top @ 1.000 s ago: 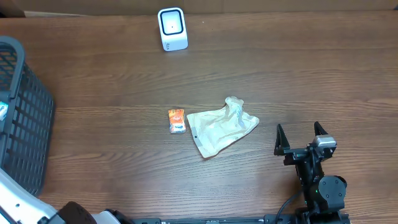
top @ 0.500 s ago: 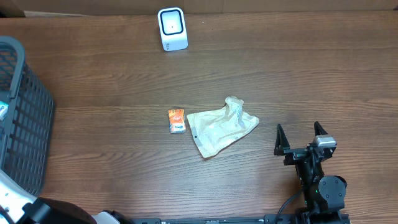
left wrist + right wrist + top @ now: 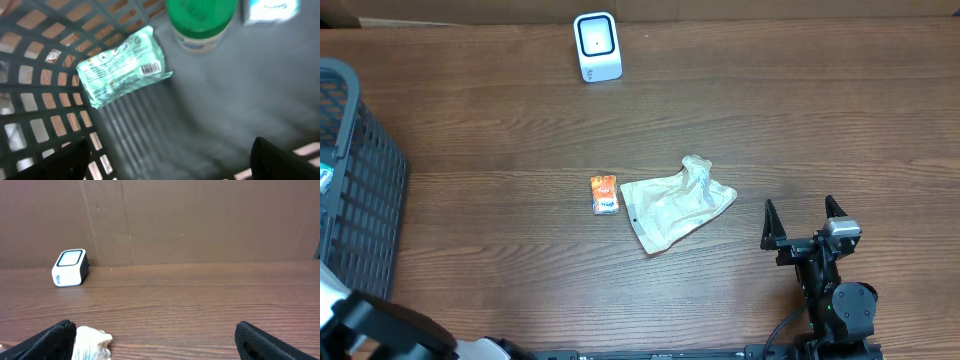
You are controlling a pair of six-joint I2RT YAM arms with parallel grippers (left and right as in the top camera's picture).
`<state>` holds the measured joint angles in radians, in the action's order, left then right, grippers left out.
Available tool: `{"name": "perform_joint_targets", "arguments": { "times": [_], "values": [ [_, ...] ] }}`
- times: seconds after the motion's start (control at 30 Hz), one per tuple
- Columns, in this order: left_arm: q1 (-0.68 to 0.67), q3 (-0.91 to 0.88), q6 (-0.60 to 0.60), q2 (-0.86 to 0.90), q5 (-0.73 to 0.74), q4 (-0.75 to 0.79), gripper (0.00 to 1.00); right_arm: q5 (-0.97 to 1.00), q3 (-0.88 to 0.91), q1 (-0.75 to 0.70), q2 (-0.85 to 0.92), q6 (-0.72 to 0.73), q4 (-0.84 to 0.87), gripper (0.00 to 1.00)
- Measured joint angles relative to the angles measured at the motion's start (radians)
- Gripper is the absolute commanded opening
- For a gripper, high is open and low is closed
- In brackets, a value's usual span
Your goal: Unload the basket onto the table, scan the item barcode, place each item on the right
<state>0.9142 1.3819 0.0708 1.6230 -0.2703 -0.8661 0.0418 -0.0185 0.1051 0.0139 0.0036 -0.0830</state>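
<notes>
Early: L gripper (image 3: 170,147) spread, empty, above green packet (image 3: 122,65) in basket (image 3: 30,100), R gripper (image 3: 155,327) likewise spread, empty; pick-up & pass by scanner (image 3: 597,45) yet to do.

The table (image 3: 820,120) is dark brown wood with a fine grain and a faint sheen. At its far edge the scanner (image 3: 597,46) is smooth, glossy white plastic. In the middle lie a crinkled pale bag (image 3: 675,205), matt and papery, and a shiny orange packet (image 3: 605,193). The basket (image 3: 360,200) at the left is matt grey plastic lattice, and the green pack (image 3: 122,67) inside it is glossy film. The cardboard wall (image 3: 200,220) is matt brown.
</notes>
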Motion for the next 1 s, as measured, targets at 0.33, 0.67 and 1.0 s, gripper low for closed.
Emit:
{"name": "perform_joint_targets", "arguments": {
  "times": [0.33,0.67,1.0],
  "values": [
    [0.0,-0.002,-0.133,0.129,-0.06,0.002,0.82,0.0,0.0,0.0,0.0,0.0,0.0,1.0],
    [0.059,-0.002,-0.205,0.18,-0.106,0.015,0.79,0.0,0.0,0.0,0.0,0.0,0.0,1.0],
    [0.138,-0.003,-0.262,0.194,-0.124,0.135,0.77,0.0,0.0,0.0,0.0,0.0,0.0,1.0]
  ]
}}
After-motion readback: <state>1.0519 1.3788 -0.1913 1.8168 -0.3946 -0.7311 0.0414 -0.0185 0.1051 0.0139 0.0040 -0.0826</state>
